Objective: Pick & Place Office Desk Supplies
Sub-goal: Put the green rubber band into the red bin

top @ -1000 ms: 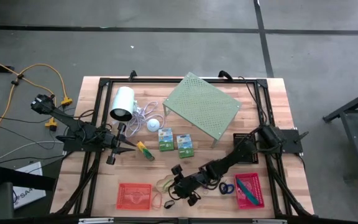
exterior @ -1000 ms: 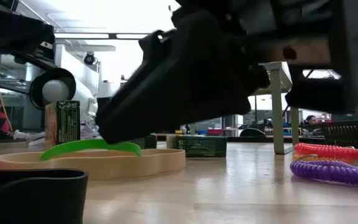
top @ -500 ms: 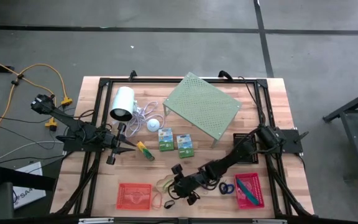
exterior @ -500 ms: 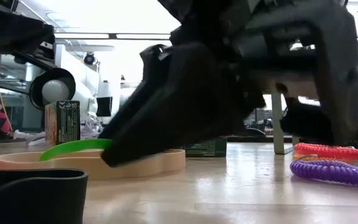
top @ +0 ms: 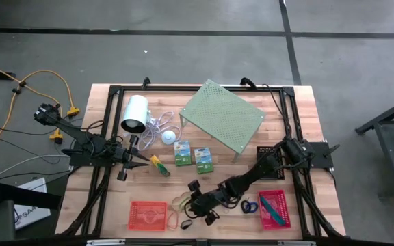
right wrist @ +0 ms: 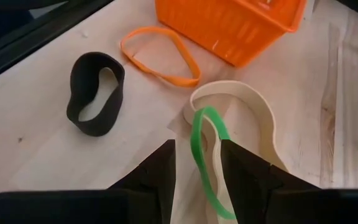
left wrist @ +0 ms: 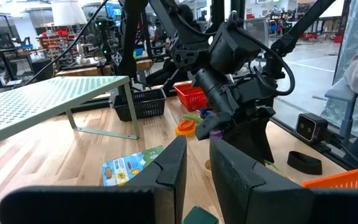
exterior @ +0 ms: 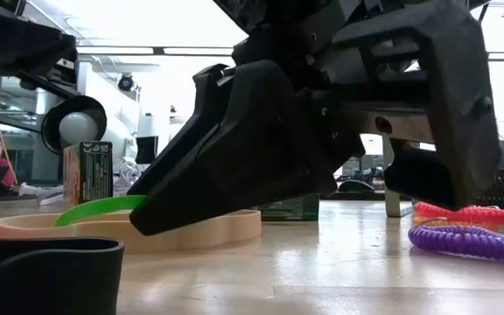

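Near the table's front edge my right gripper [top: 189, 205] slants down, open, over a tan rubber band [right wrist: 253, 118] that lies flat with a green band [right wrist: 207, 149] on top of it. Its two fingers stand on either side of the green band. A black band [right wrist: 95, 93] and an orange band [right wrist: 160, 56] lie beside the red basket [top: 147, 214]. At the left my left gripper [left wrist: 197, 155] waits level, with a narrow gap between its fingers and nothing in it, next to the yellow-green marker [top: 159, 165]. Two green-white boxes [top: 182, 152] [top: 204, 158] stand mid-table. My right gripper comes at the bands slanting down from the table's right. In the low view one fingertip [exterior: 151, 226] shows in front of the tan band's wall [exterior: 208, 229]. I cannot tell whether it touches that band or the green one.
A pink basket [top: 274, 209] stands at the front right and a black basket [top: 268, 152] behind it. Purple and red coils [exterior: 462, 238] lie right of the gripper. The pale green shelf [top: 222, 116] and the white cylinder [top: 135, 113] with its cord fill the far half.
My right gripper has dipped a little. In the low view its fingertip has come down from above the green band to the level of the tan band. The bands have not moved.
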Controlling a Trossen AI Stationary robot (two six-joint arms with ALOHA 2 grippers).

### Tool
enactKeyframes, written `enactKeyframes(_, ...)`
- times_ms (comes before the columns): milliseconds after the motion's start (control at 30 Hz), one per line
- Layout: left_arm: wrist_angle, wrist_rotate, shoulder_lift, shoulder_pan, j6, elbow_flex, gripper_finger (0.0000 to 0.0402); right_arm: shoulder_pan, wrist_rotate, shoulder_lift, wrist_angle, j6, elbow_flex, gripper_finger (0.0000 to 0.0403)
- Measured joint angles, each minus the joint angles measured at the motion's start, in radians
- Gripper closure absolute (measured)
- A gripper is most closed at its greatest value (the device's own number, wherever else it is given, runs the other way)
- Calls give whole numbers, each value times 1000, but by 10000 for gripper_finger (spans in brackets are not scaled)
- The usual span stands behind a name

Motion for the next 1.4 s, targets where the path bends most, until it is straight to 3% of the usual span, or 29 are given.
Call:
enactKeyframes(533,0,0,0,0,0,0,337,-1,0,0,-4,1,0,396)
enactKeyframes(933,0,0,0,0,0,0,337,-1,8,-5,-1,-6,0,401)
enactKeyframes(1400,0,0,0,0,0,0,337,43,151,-158,-62,-100,0,401)
